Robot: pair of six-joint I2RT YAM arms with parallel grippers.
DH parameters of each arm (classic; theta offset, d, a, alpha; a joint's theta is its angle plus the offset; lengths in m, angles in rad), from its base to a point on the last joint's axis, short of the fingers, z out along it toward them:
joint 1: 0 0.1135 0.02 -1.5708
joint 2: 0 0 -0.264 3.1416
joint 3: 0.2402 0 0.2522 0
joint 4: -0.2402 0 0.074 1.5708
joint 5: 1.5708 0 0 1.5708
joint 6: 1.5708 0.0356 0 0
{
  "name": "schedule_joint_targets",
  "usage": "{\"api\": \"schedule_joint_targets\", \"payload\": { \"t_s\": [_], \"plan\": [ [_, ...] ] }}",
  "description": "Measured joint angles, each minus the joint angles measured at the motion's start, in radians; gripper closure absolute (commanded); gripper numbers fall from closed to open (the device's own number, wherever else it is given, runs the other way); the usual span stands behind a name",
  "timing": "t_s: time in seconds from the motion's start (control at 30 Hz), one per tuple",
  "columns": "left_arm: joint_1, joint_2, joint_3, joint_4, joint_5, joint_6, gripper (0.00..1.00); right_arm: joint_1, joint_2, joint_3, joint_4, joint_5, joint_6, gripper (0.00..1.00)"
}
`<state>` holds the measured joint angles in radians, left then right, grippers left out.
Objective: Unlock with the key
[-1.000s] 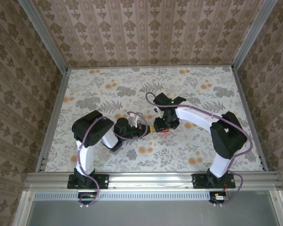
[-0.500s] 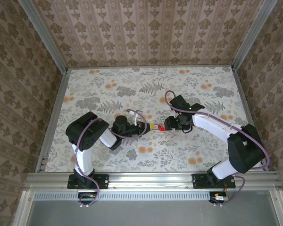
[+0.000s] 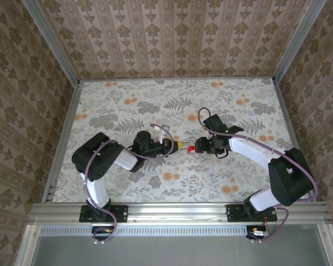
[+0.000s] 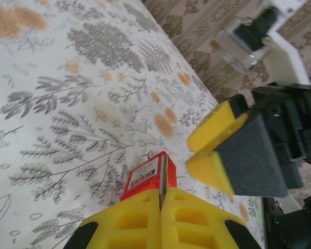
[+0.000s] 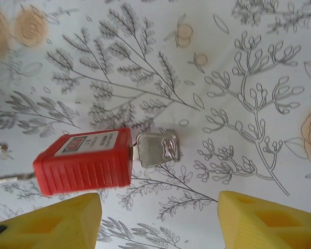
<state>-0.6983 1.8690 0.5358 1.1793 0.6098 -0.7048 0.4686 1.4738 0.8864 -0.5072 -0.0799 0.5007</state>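
Note:
A small red padlock (image 5: 83, 161) hangs above the floral table, also seen as the padlock (image 3: 191, 149) and the padlock (image 4: 146, 176). A small silver key (image 5: 156, 148) with a thin wire ring sticks out of its base. My left gripper (image 4: 162, 196) is shut on the padlock's thin metal shackle (image 4: 163, 179); from above it is the left gripper (image 3: 178, 145). My right gripper (image 5: 158, 220) is open just beside the key, its yellow fingers (image 5: 46, 223) holding nothing. From above, the right gripper (image 3: 202, 147) is right of the lock.
The floral table cover (image 3: 127, 105) runs to aluminium rails and patterned walls on three sides. The right gripper's yellow and grey finger (image 4: 233, 150) hangs close in front of the left gripper. Both arms meet near the table's middle.
My right gripper has pulled back to the right off the padlock and stands wider open. The left gripper, still shut, has risen slightly with the lock.

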Motion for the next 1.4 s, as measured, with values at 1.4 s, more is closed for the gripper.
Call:
{"api": "schedule_joint_targets", "payload": {
  "t_s": [1.4],
  "plan": [
    [0.061, 0.197, 0.041, 0.151, 0.019, -0.044, 0.9, 0.077, 0.056, 0.044, 0.029, 0.084, -0.083, 0.31]
  ]
}}
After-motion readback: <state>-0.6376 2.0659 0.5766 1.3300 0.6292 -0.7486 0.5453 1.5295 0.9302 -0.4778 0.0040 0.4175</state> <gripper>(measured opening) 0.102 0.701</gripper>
